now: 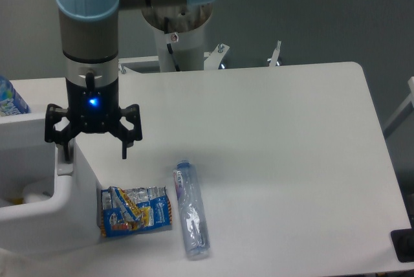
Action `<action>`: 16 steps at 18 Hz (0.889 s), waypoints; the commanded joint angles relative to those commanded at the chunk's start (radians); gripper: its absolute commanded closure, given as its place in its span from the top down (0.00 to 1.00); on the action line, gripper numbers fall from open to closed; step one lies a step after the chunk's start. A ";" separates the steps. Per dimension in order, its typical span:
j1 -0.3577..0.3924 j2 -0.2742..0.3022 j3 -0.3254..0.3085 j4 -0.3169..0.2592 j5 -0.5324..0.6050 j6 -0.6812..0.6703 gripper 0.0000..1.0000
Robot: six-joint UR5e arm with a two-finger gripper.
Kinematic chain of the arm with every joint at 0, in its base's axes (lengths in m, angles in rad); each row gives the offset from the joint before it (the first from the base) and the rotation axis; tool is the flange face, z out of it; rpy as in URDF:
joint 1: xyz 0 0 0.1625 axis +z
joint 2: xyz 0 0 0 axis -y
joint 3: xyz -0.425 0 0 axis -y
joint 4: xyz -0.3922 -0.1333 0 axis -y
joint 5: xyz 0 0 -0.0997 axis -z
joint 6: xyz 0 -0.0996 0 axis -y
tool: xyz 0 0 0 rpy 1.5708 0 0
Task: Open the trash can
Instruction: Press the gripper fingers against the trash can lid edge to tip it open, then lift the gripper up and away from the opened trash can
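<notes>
Trash can [39, 215] at desk's [272, 160] left edge, lid open, interior showing w/ something yellowish inside. Tool [92, 151] spread wide, holding nothing; left finger on the can's grey tab. Snack packet [134, 210] and flattened plastic bottle [191, 210] lie nearby.

One trash can [39, 219], one bottle [191, 210], one snack packet [135, 210]

Grey arm [88, 28], light-blue caps, black tool [94, 149], blue light.

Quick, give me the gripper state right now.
Gripper: open, holding nothing; one finger down at the grey push tab of the trash can.
</notes>
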 joint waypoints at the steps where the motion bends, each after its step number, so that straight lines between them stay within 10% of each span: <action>1: 0.000 0.002 0.009 0.002 0.000 0.002 1.00; 12: 0.144 0.012 0.158 -0.024 0.204 0.166 1.00; 16: 0.193 0.031 0.158 -0.196 0.216 0.328 1.00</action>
